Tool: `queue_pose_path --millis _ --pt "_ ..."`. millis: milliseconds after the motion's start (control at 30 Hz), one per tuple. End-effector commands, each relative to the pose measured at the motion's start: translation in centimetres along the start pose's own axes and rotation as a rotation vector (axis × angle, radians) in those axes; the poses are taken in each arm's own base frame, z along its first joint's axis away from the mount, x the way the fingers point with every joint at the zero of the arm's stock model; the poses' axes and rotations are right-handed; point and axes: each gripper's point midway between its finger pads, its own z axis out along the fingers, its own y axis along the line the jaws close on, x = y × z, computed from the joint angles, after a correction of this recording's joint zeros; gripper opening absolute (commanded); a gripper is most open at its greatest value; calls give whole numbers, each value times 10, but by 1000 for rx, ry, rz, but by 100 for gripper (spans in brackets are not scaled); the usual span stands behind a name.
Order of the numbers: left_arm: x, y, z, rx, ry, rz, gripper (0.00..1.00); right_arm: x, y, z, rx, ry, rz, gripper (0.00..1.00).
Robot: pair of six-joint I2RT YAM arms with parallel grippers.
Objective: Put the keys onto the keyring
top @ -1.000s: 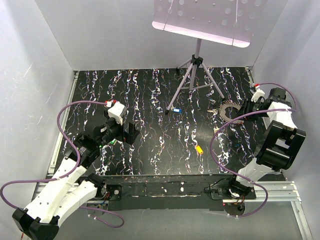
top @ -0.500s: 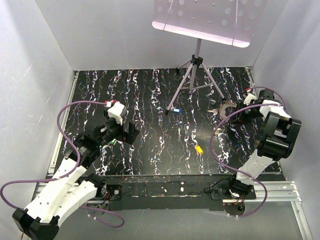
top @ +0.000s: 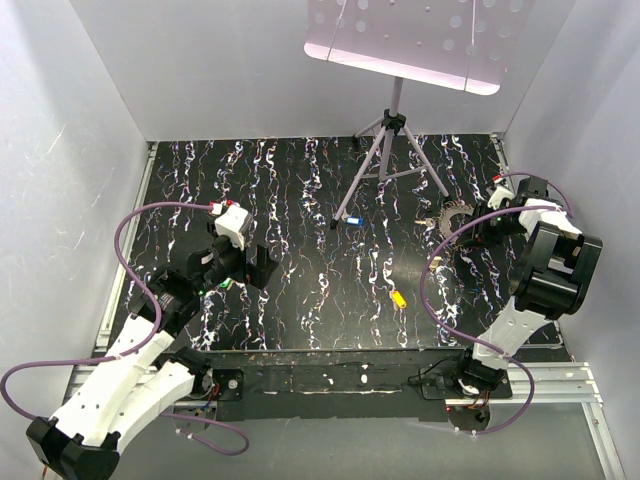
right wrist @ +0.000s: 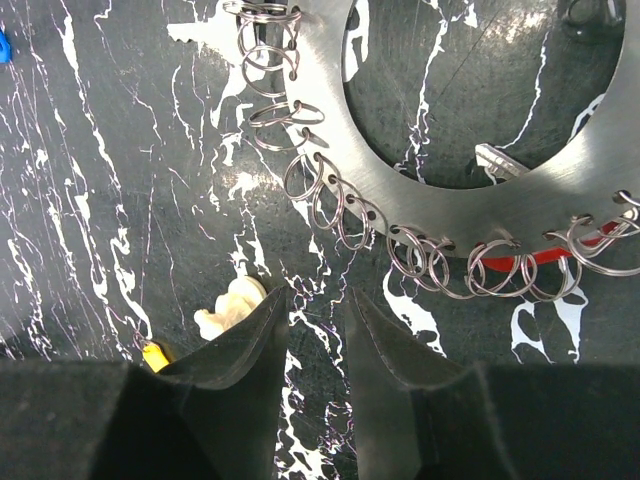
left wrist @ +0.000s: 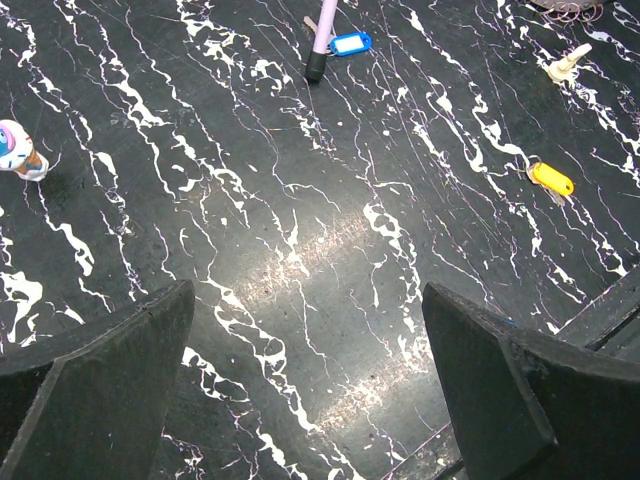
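Observation:
The keyring (right wrist: 450, 205) is a flat grey metal disc with small split rings along its rim; it lies at the right of the table (top: 455, 217). A red key (right wrist: 560, 256) peeks from under its rim. My right gripper (right wrist: 315, 298) hovers just beside the disc, its jaws a narrow gap apart with nothing between them; it also shows in the top view (top: 481, 224). A beige key (right wrist: 228, 308) and a yellow key (right wrist: 154, 354) lie left of its fingers. My left gripper (left wrist: 308, 290) is wide open and empty over bare table, far from the blue key (left wrist: 349, 43) and the yellow key (left wrist: 552, 178).
A grey tripod stand (top: 392, 150) with a white sheet on top stands at the back; one leg's foot (left wrist: 316, 68) rests by the blue key. A small white figure (left wrist: 18, 150) sits at the left. White walls close in the table.
My right arm has lowered its gripper beside the keyring. The left arm has hardly moved.

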Motion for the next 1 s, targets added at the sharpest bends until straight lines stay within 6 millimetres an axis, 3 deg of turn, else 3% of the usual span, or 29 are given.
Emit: queue_pose_path --millis 0,967 --pt "-3 3 0 -4 -15 11 98 -17 6 -5 -17 -42 -14 37" --pt "-1 4 1 1 -10 7 98 -11 0 2 -12 -13 2 41"
